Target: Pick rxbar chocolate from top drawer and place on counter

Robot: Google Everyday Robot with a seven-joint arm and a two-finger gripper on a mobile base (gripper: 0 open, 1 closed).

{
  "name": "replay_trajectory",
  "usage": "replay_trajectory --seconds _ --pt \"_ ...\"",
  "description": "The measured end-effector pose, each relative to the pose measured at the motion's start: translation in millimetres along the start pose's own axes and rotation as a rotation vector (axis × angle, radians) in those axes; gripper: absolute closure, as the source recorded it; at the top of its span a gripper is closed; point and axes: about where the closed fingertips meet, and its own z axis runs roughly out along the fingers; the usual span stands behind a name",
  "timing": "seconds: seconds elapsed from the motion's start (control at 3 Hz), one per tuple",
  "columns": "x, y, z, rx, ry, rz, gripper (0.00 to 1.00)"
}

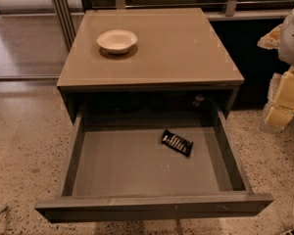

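Note:
The rxbar chocolate (177, 143), a small black wrapper with white lettering, lies flat on the floor of the top drawer (152, 207), right of centre and towards the back. The drawer is pulled fully out towards me. The tan counter (176, 48) is the cabinet's top, above and behind the drawer. My gripper (279, 106), white and pale yellow, hangs at the right edge of the view. It is beside the cabinet's right side, outside the drawer, well apart from the bar, and partly cut off by the frame edge.
A white bowl (117, 40) stands on the counter's back left. Speckled terrazzo floor (24, 151) surrounds the cabinet. Metal frame legs (63, 13) and a dark low shelf (255, 43) stand behind and to the right.

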Motion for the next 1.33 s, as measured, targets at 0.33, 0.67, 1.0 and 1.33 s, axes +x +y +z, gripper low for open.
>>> replay_trajectory --seconds 0.33,0.67,1.0,1.33 --pt "0 0 0 0.000 0.000 0.000 0.00" --pt "0 0 0 0.000 0.000 0.000 0.18" --pt "0 -10 15 0.028 -0.053 0.061 0.41" --pt "-8 -17 54 0.046 -0.159 0.162 0.64"
